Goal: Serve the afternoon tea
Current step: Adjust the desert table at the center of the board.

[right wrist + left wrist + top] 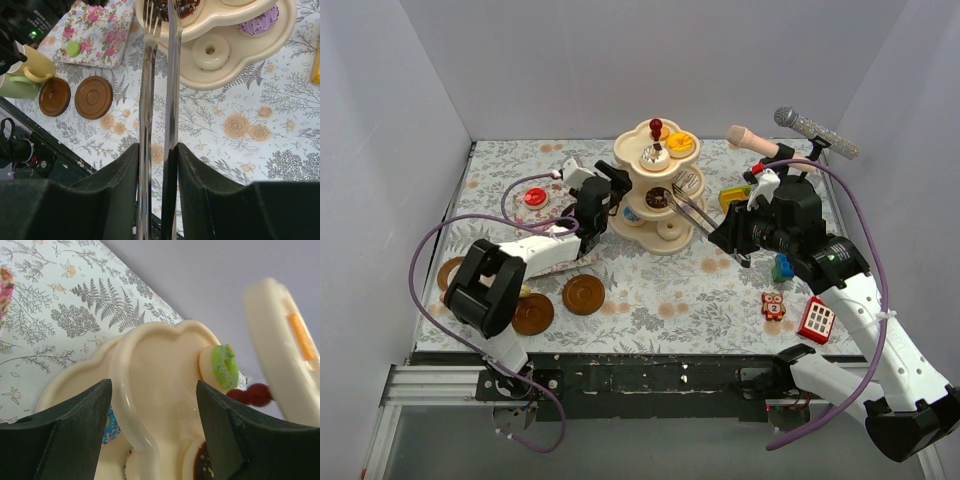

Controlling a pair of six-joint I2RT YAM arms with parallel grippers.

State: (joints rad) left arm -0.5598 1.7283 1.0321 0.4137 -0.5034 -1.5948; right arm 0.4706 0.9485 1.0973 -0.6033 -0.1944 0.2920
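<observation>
Lying flat toward 8 o'clock on the flowered table [650, 300], three round brown saucers [584, 295] are sitting apart from one another. Next, the left gripper [608, 198] is hovering at the 9 o'clock side of the cream three-tier stand [623, 152]. Its jaws are standing wide open and gripping nothing, with the scalloped rim of the middle tier lying in the gap between them and a green donut [224, 365] resting on that tier. The stand is sitting toward 12 o'clock on the table, upright, its long axis running vertically and its red knob [656, 126] pointing straight up. Further right, the metal tongs [690, 212] are reaching in from the stand's 4 o'clock, their long axis running toward 10 o'clock, tips just beside a chocolate donut [658, 198] on the middle tier. The right gripper [728, 238] is gripping the tongs, both arms pressed close between its fingers.
</observation>
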